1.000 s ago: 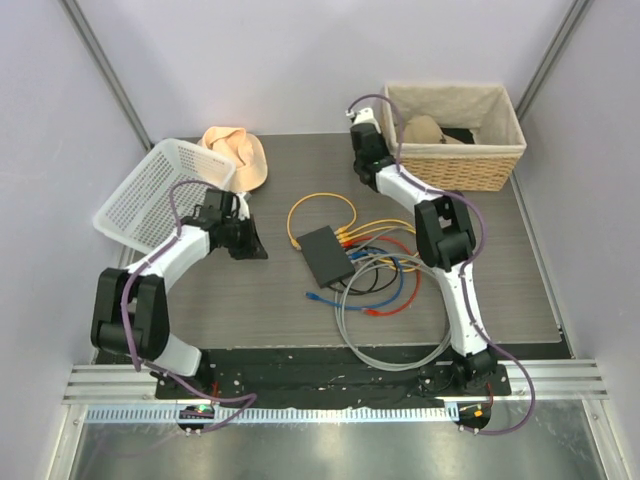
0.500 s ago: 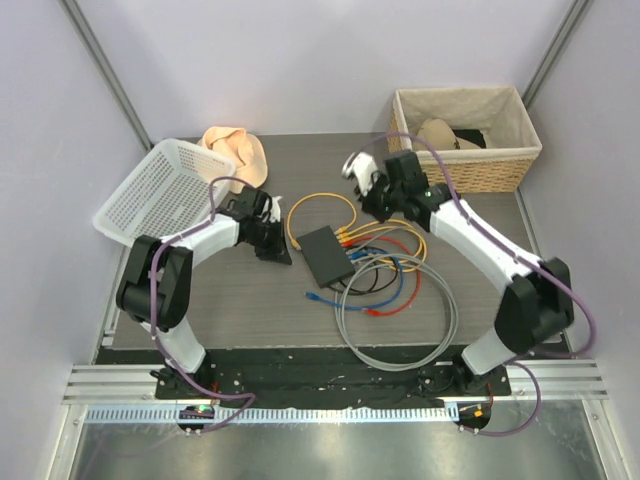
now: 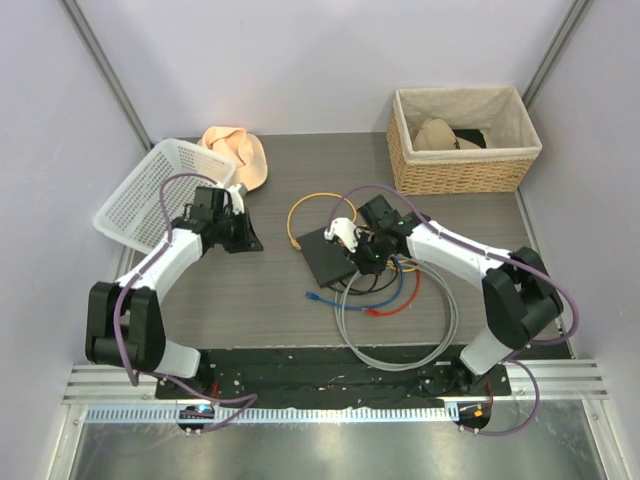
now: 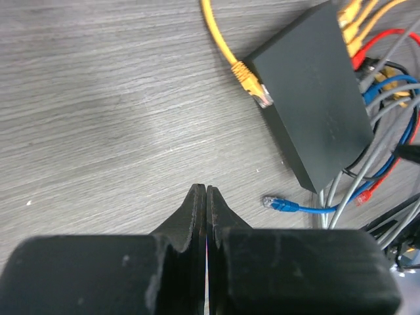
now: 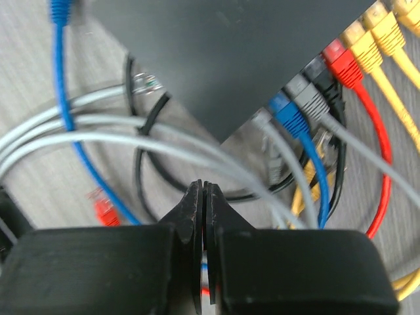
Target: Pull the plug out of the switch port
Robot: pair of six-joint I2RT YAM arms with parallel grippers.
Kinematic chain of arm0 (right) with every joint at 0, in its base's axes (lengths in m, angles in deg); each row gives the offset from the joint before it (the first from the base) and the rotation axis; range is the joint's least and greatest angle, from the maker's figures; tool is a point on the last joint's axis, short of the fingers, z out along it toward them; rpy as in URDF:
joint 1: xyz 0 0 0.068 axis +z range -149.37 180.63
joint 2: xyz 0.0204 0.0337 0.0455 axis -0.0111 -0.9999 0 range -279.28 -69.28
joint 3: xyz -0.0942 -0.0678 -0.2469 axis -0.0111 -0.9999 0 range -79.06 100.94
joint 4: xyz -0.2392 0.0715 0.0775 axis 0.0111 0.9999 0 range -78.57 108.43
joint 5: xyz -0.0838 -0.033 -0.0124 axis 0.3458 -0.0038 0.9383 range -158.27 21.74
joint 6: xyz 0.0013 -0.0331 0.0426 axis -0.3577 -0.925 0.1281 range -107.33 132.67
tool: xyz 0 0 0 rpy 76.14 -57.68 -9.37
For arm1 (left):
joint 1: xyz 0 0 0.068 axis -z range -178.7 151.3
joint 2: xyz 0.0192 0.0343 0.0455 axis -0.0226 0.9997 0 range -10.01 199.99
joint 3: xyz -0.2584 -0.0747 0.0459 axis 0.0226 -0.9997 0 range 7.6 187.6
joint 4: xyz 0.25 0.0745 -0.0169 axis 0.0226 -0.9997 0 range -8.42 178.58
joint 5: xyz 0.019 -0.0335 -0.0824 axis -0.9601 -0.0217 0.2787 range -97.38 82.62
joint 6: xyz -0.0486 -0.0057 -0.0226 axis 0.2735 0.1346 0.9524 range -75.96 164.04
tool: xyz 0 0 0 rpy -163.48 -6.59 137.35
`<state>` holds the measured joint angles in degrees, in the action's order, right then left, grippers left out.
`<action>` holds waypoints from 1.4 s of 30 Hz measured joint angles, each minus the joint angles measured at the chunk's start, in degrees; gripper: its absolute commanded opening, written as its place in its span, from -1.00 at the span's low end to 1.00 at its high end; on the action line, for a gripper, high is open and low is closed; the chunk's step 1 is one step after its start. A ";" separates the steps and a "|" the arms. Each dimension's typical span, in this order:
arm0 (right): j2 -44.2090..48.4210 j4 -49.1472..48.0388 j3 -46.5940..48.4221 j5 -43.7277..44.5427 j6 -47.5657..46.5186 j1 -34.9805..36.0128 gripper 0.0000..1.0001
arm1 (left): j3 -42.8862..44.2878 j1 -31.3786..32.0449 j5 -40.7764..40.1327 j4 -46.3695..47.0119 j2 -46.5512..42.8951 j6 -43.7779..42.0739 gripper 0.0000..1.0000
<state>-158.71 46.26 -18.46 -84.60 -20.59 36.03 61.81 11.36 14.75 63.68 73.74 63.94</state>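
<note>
The switch (image 3: pixel 325 255) is a flat black box lying mid-table. Along its right edge a row of plugs sits in the ports: blue (image 5: pixel 287 115), grey (image 5: pixel 306 96), red (image 5: pixel 341 62) and yellow (image 5: pixel 365 44). My right gripper (image 3: pixel 368 260) hovers over that cabled edge, shut and empty, and in the right wrist view its tips (image 5: pixel 203 188) sit just short of the blue and grey plugs. My left gripper (image 3: pixel 246 236) is shut with nothing in it, well left of the switch (image 4: pixel 315 98), tips (image 4: pixel 206 190) over bare table.
Loose plugs lie near the switch: a yellow one (image 4: pixel 249 82) by its short edge, a blue one (image 4: pixel 279 203) and a red one (image 3: pixel 370 312). A grey cable loop (image 3: pixel 400 345) lies in front. A white plastic basket (image 3: pixel 150 195) stands left, a wicker basket (image 3: pixel 465 150) back right, a tan hat (image 3: pixel 240 155) behind.
My right arm has swung from the wicker basket down to the switch's cabled edge. My left gripper moved toward the switch, then drew back left. Both stayed shut.
</note>
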 measured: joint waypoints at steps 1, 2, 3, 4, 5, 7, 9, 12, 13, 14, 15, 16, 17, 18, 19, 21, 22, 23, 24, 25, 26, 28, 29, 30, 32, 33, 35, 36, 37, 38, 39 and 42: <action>-1.46 -0.20 0.74 0.52 -0.31 0.00 -0.98 | -0.59 -0.07 -0.02 0.28 -1.36 -0.37 -1.00; -2.47 -0.42 1.18 0.83 -0.63 0.00 -0.98 | -1.05 -0.07 0.02 0.55 -2.38 -0.55 -1.00; -3.91 -0.59 1.95 1.44 -1.22 0.00 -0.98 | -1.88 -0.07 0.07 1.16 -3.76 -0.79 -1.00; -4.92 -0.87 2.32 1.86 -1.62 0.00 -0.98 | -2.56 -0.07 0.11 1.53 -4.81 -0.87 -1.00; -5.99 -0.98 2.62 2.25 -2.05 0.00 -0.98 | -3.21 -0.07 0.13 1.86 -5.64 -0.94 -1.00; -8.28 -1.11 3.23 3.10 -3.34 0.00 -0.98 | -4.52 -0.07 0.15 2.16 -7.32 -1.11 -1.00; -10.14 -1.14 3.67 3.61 -4.44 0.11 -0.98 | -5.31 -0.07 0.15 2.21 -8.37 -1.36 -1.00; -11.10 -0.81 4.31 3.80 -5.14 0.85 -0.98 | -5.49 -0.07 0.15 2.27 -9.05 -2.03 -1.00; -11.13 -0.55 4.72 4.11 -5.18 1.40 -0.98 | -5.57 -0.07 0.15 2.36 -9.38 -2.21 -1.00; -11.23 -0.59 5.03 4.46 -5.07 1.99 -0.98 | -5.73 -0.07 0.15 2.45 -9.70 -2.32 -1.00; -11.43 -0.72 5.33 4.61 -4.98 2.64 -0.98 | -5.84 -0.07 0.15 2.47 -9.99 -2.34 -1.00; -11.82 -0.94 5.81 5.14 -4.72 3.78 -0.98 | -6.03 -0.07 0.15 2.60 -10.36 -2.34 -1.00; -12.35 -1.40 6.36 5.51 -4.50 5.05 -0.98 | -6.21 -0.07 0.17 2.82 -10.62 -2.34 -1.00; -12.90 -1.84 6.82 5.77 -4.31 6.21 -0.98 | -6.47 -0.07 0.20 3.08 -10.93 -2.34 -1.00; -13.77 -2.43 7.63 5.92 -4.09 7.74 -0.98 | -6.75 -0.07 0.20 3.32 -11.26 -2.34 -1.00; -15.72 -3.69 9.66 6.12 -3.63 10.71 -0.98 | -7.06 -0.07 0.17 3.39 -11.69 -2.36 -1.00; -17.00 -4.02 11.28 6.01 -3.23 12.22 -0.98 | -7.15 -0.07 0.17 3.43 -11.91 -2.34 -1.00; -17.88 -4.44 12.24 5.77 -2.91 13.11 -0.98 | -7.19 -0.07 0.17 3.43 -12.11 -2.36 -1.00; -19.23 -4.96 13.55 5.70 -2.34 14.23 -0.98 | -7.21 -0.07 0.17 3.45 -12.33 -2.34 -1.00; -20.24 -5.57 14.34 5.60 -1.86 14.97 -0.98 | -7.21 -0.07 0.17 3.45 -12.46 -2.34 -1.00; -20.76 -5.81 14.82 5.55 -1.40 15.43 -0.98 | -7.21 -0.07 0.15 3.48 -12.63 -2.34 -1.00; -21.22 -5.66 15.23 5.05 -0.68 15.87 -0.98 | -7.21 -0.07 -0.17 3.45 -13.05 -2.34 -1.00; -21.09 -4.81 15.56 4.59 -0.42 15.52 -0.98 | -7.21 -0.07 -0.57 3.45 -13.31 -2.34 -1.00; -20.92 -3.69 16.24 3.48 0.04 14.80 -0.97 | -7.21 -0.07 -0.66 3.45 -13.38 -2.34 -1.00; -20.11 -1.55 18.16 0.81 1.38 12.41 -0.61 | -6.95 -0.07 -1.36 3.21 -13.05 -2.34 -1.00; -19.67 -0.50 19.71 -0.74 2.71 10.71 -0.43 | -6.62 -0.07 -1.57 2.95 -12.57 -2.32 -0.99; -19.10 0.70 23.78 -3.52 6.21 7.15 -0.01 | -4.02 -0.07 -1.77 1.49 -9.18 -1.92 -0.90; -19.21 0.76 26.80 -4.94 8.26 4.94 0.07 | -1.77 -0.11 -1.79 0.59 -6.45 -1.66 -0.73; -19.63 0.31 30.45 -6.54 10.32 2.34 0.14 | 0.85 -0.24 -1.79 -0.35 -3.45 -1.09 -0.62; -20.15 -0.15 33.57 -7.69 12.00 0.28 0.23 | 3.63 -0.44 -1.77 -1.22 -0.15 -0.70 -0.49; -20.96 -0.70 36.02 -8.74 13.16 -1.18 0.25 | 6.47 -0.74 -1.64 -2.29 2.86 -0.35 -0.44; -25.44 -2.93 43.78 -12.63 16.20 -5.86 0.31 | 15.08 -2.03 -1.79 -6.08 12.33 0.74 -0.36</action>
<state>-184.15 43.33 25.32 -97.24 -4.39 30.17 76.89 9.33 12.96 57.60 86.06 64.68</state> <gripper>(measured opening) 0.636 0.288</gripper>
